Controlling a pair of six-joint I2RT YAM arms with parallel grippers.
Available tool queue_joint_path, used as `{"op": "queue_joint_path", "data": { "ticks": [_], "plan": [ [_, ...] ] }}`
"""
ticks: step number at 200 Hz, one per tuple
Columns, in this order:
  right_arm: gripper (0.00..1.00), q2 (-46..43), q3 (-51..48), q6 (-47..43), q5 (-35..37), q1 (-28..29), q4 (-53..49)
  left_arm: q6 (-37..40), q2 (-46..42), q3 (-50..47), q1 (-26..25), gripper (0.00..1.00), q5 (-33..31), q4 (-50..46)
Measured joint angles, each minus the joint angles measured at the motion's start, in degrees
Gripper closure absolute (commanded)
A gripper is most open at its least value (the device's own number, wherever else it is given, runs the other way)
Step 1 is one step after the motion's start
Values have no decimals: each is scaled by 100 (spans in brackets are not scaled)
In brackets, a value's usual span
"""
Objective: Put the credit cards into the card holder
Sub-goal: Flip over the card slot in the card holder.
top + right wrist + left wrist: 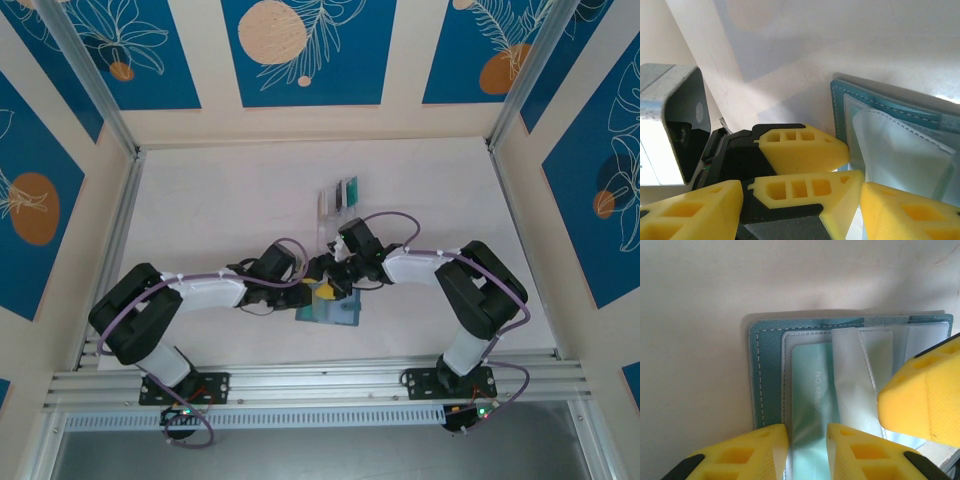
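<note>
Open card holder (765,370) lies right under the left gripper (807,450); jaws narrow, tips on it, can't tell if pinching. Right gripper (801,200), just beside, stands wide. Mint credit card (812,385) ahead of the left tips sits in a floppy clear sleeve (860,375). It looks thin, stiff and slick, so I'd take an end edge; print reads "NO RE…".

The slate-teal card holder (765,370) lies open and flat, a mint-green credit card (815,385) showing through its see-through pocket; other cards (347,190) stand upright well behind.
</note>
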Motion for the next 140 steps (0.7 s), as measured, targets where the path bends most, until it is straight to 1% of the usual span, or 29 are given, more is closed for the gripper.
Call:
{"op": "queue_joint_path", "data": {
  "ticks": [29,76,107,125,140],
  "plan": [
    [34,2,0,-2,101,37,24,-4,0,-11,28,68,57,22],
    [33,208,107,-11,26,35,83,7,-76,-15,37,62,81,-55],
    [33,295,214,-57,-151,79,-2,59,-278,-70,44,56,55,-319],
    [33,323,243,-74,-236,111,-22,157,-391,-74,46,51,13,-540],
    [33,358,251,-96,-229,116,-46,243,-457,-74,48,49,13,-634]
  ]
}}
